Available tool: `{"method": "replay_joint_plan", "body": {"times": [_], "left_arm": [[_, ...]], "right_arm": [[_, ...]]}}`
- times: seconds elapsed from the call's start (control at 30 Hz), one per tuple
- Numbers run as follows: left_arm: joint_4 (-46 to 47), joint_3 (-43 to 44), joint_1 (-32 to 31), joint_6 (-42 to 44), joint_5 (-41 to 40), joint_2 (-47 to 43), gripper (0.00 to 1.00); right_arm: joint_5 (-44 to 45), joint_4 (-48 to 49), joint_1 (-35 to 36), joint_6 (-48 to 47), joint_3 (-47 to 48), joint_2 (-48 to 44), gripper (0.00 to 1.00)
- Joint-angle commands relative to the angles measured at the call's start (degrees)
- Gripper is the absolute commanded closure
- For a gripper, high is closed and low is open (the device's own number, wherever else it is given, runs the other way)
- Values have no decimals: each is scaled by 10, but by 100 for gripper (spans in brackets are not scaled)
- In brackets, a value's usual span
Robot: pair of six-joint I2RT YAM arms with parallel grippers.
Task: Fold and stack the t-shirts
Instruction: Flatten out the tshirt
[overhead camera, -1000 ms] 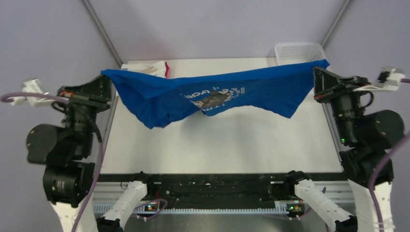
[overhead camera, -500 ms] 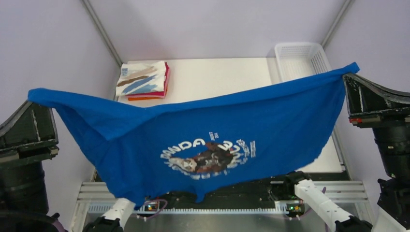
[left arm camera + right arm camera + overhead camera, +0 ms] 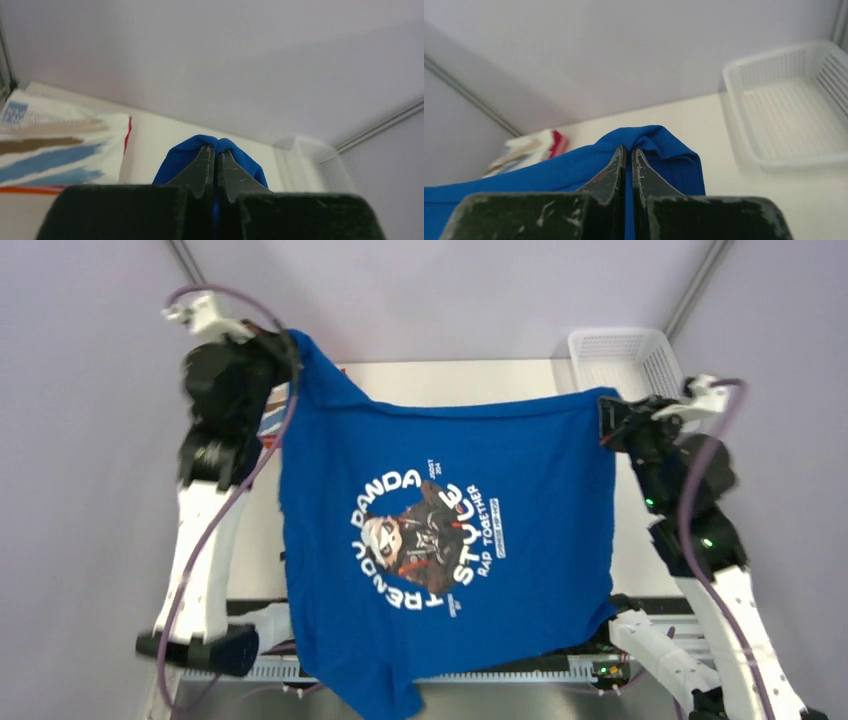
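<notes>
Across the middle of the table (image 3: 450,380) the royal blue t-shirt (image 3: 540,500) now hangs spread between the two arms, its round panda print facing up and its lower end trailing past the near edge. Half a second ago it was stretched much wider and closer to the overhead camera, sagging, with both arms out at the sides. Since then the arms have swung toward the far side and drawn closer together, so the cloth has opened out nearly flat. The left gripper (image 3: 216,150) has its fingers pressed together on a bunched fold of blue cloth at the far left corner. The right gripper (image 3: 629,150) is pinched just as tightly on the far right corner. Whether any of the shirt already rests on the table cannot be told. Beside the left arm at the far left lies the folded white streaked shirt (image 3: 50,145), with red and orange edges under it. The mesh basket (image 3: 774,62) sits at the far right. Folding looks ready to start once the shirt is laid down smoothly.
</notes>
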Motion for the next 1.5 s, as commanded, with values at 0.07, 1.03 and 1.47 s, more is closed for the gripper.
{"method": "replay_joint_plan", "body": {"times": [0.07, 1.03, 1.47], "left_arm": [[86, -81, 2, 29, -24, 197, 100], [47, -42, -51, -72, 50, 485, 2], [-14, 33, -50, -95, 76, 598, 1]], "right_arm": [[149, 107, -4, 15, -136, 123, 100], [-129, 264, -19, 52, -212, 441, 1], [-66, 241, -50, 53, -173, 539, 1]]}}
